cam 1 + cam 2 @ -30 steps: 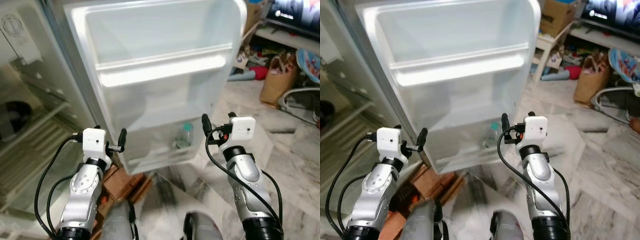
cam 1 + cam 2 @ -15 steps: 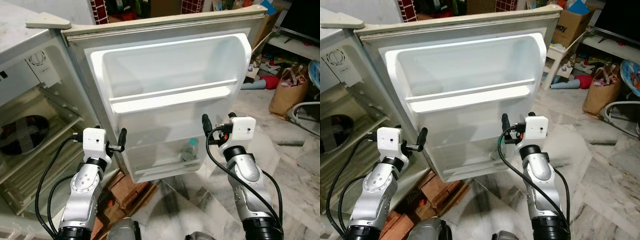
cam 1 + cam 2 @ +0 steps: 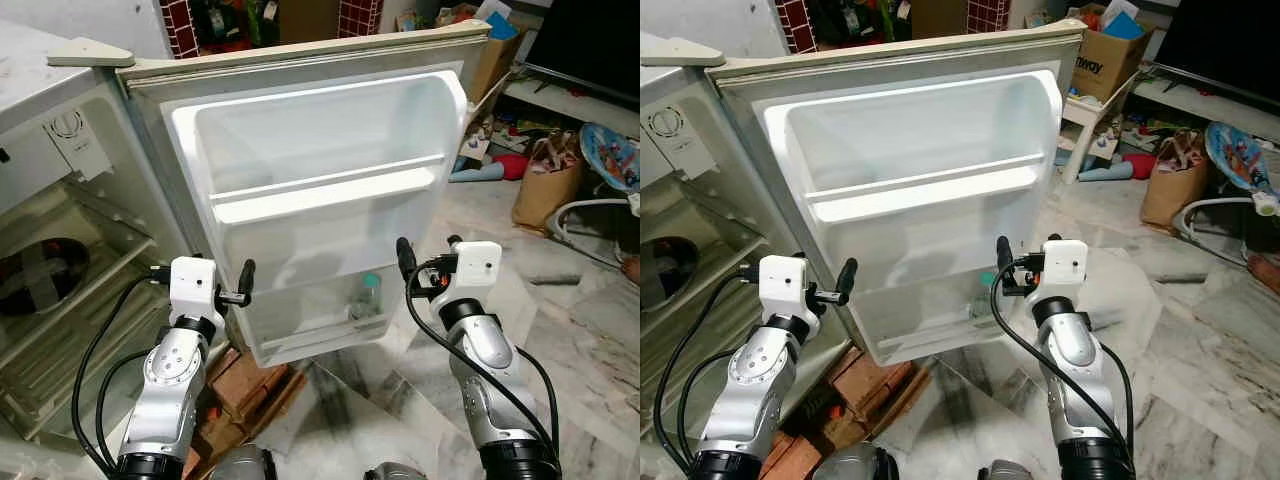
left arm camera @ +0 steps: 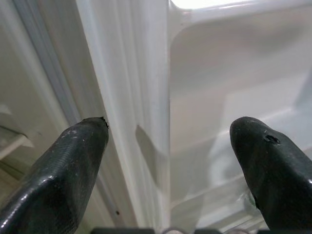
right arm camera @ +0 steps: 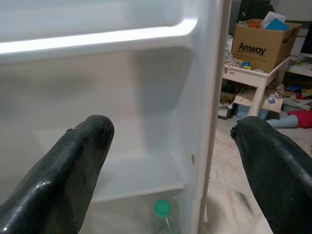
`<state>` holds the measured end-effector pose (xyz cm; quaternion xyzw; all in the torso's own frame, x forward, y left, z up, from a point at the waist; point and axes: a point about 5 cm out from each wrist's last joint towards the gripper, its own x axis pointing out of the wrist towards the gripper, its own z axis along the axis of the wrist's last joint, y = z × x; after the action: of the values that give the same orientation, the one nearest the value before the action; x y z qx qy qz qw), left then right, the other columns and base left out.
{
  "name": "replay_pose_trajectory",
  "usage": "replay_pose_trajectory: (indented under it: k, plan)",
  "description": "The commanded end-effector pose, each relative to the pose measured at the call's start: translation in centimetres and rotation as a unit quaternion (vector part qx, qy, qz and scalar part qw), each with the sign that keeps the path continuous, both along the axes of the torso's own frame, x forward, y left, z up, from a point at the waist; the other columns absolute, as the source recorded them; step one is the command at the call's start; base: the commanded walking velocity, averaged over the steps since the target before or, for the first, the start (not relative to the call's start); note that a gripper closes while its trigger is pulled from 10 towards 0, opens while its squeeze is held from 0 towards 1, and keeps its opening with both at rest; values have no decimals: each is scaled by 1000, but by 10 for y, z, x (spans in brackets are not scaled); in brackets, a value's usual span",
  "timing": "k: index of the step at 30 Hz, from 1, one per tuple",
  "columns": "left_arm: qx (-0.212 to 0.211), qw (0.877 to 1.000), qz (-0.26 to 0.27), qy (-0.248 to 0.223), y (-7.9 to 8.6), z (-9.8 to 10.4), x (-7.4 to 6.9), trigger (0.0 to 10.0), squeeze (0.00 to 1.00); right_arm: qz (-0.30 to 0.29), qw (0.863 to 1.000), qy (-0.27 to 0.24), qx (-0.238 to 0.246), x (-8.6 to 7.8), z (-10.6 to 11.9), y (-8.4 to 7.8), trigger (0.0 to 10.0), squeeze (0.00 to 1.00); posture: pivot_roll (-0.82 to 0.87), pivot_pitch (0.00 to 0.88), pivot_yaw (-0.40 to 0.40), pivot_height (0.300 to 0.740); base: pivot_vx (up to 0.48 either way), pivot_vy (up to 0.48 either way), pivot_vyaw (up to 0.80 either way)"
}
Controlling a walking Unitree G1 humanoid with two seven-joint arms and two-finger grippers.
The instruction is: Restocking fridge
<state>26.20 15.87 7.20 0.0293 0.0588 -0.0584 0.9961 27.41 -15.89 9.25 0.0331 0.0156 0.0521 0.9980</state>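
On your left, the fridge body (image 3: 60, 260) stands open, with wire shelves and a dark round thing on one. Your left gripper (image 3: 243, 283) hovers at the hinge edge of the open fridge door (image 3: 320, 200), fingers spread wide and holding nothing. Further right, a green-capped bottle (image 3: 367, 297) stands upright in the door's bottom shelf, its long axis vertical. Your right gripper (image 3: 404, 262) hangs just beside it, up and to its right, also wide open and empty. That arm looks the nearer one for reaching the bottle.
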Motion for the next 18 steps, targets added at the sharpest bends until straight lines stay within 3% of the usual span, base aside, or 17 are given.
replay_pose_trajectory:
  k: [1,18]
  plan:
    - [6,1000,-5,-1,-1,0,2,10000,0,2,1000,-3,3,1,3,0,10000,0,-57,25,1,740,0,-315,0]
    - [17,1000,-7,-1,1,0,1,10000,0,4,1000,-10,-3,6,5,3,10000,0,-52,31,0,740,0,-403,0]
